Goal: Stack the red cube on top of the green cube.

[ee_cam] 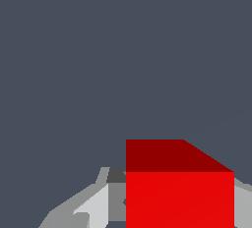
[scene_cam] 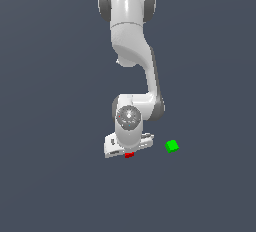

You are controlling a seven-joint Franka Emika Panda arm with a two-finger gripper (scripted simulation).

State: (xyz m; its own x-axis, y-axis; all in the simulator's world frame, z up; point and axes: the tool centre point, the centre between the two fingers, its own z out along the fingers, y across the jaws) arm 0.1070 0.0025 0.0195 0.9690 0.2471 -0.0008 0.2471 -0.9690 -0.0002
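The red cube (ee_cam: 179, 197) fills the lower part of the wrist view and sits between my gripper's (ee_cam: 177, 212) two grey fingers (ee_cam: 93, 207), which press against its sides. In the exterior view only a sliver of the red cube (scene_cam: 129, 155) shows under the hand of my gripper (scene_cam: 128, 148). The green cube (scene_cam: 172, 146) lies on the dark floor a short way toward the exterior view's right of the gripper, apart from it. The green cube is out of the wrist view. Whether the red cube is off the floor I cannot tell.
The white arm (scene_cam: 131, 51) reaches in from the top of the exterior view over a plain dark grey floor (scene_cam: 60, 176). No other objects show.
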